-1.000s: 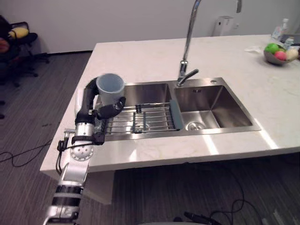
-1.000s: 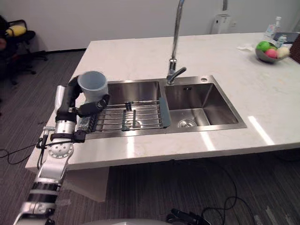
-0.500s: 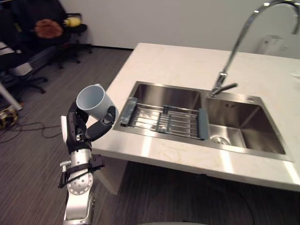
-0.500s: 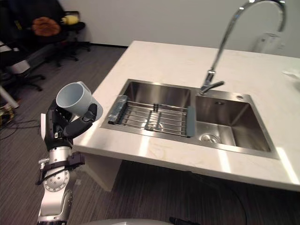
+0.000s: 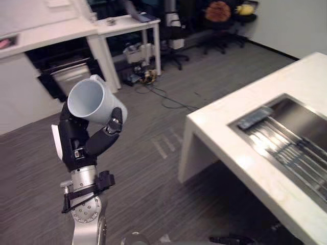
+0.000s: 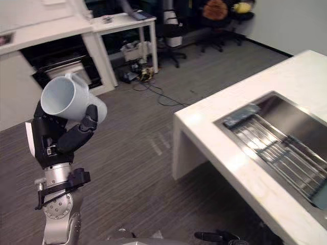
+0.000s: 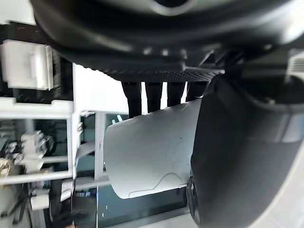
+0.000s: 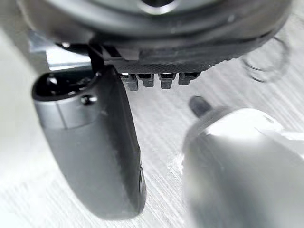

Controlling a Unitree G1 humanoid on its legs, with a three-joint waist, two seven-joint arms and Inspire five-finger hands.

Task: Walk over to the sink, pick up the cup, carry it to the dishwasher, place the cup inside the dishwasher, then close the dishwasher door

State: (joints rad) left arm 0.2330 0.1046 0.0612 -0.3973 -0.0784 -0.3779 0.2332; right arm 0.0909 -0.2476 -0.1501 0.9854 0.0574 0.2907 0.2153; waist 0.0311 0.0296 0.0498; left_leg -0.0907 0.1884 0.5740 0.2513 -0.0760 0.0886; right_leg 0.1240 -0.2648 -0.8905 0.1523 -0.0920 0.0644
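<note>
Left eye view first: your robot's left hand (image 5: 82,142) is raised in front of the body on an upright forearm, palm turned toward the camera. It is grasping the cup (image 5: 95,102). The thumb (image 5: 104,138) crosses the near wall of the cup. In the left wrist view the fingers (image 7: 147,97) reach round its far wall. The pale cup sits on top of the hand, tipped on its side, with its open mouth facing up and toward the camera and its handle on the upper side.

Judging by this, you are in the carrying step: the cup is picked up and not yet placed.

Just beyond the hand and cup, past a stretch of grey carpet (image 5: 153,148), a dark recess with a silvery panel (image 5: 69,76) sits under a white worktop. That may be the dishwasher, though you cannot be sure from here. Well off to the hand's right stands the white counter (image 5: 230,143) with the sink (image 5: 306,127) and its wire rack (image 5: 288,153).

Next you would need to walk toward that recess, hold the grasp firm, then lower and level the cup.

The right hand (image 8: 95,147) hangs over the floor in the right wrist view; it is open and holds nothing.
</note>
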